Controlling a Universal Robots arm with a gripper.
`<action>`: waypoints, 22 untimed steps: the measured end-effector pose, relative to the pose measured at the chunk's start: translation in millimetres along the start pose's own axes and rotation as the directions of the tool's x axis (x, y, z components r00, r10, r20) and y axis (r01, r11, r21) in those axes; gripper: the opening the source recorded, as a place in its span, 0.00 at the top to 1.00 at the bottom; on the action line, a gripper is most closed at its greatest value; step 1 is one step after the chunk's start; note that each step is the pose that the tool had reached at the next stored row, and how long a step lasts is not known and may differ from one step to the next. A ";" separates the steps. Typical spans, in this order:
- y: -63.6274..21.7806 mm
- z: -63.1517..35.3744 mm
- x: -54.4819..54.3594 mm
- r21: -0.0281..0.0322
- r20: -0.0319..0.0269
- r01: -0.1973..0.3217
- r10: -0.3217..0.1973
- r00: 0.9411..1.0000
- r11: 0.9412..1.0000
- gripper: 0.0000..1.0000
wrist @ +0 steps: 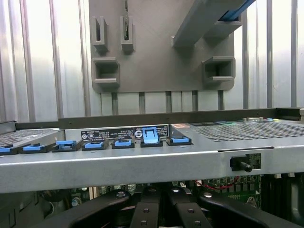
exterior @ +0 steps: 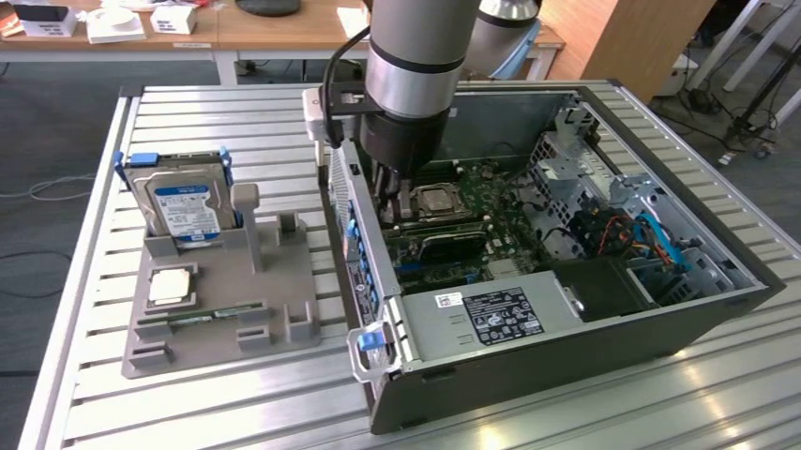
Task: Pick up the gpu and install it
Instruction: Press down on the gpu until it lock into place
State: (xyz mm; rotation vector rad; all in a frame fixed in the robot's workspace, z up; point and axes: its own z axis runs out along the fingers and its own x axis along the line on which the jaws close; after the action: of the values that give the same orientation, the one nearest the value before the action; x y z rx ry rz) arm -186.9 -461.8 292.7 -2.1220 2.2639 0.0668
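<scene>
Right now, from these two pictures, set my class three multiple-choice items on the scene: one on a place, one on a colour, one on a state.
1. Where is the gripper?
A) over the slatted table
B) down inside the open computer case
C) above the wooden desk

2. What colour are the hard drive side rails?
A) red
B) yellow
C) blue

3. How does the hard drive sit?
A) standing on edge in the grey holder
B) flat on the table
C) inside the case

Key: B, the arm reaches down over the motherboard; C, blue rails flank the drive; A, it stands upright in the holder.
</scene>
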 end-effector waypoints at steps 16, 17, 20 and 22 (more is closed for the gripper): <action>1.9 0.0 0.1 0.000 0.001 -0.003 0.003 1.000 1.000 0.89; 1.9 0.0 0.1 0.000 0.001 -0.003 0.003 1.000 1.000 0.89; 1.9 0.0 0.1 0.000 0.001 -0.003 0.003 1.000 1.000 0.89; 1.9 0.0 0.1 0.000 0.001 -0.003 0.003 1.000 1.000 0.89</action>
State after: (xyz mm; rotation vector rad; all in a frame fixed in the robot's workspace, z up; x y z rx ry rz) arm -188.8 -461.8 292.7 -2.1180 2.2668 0.0676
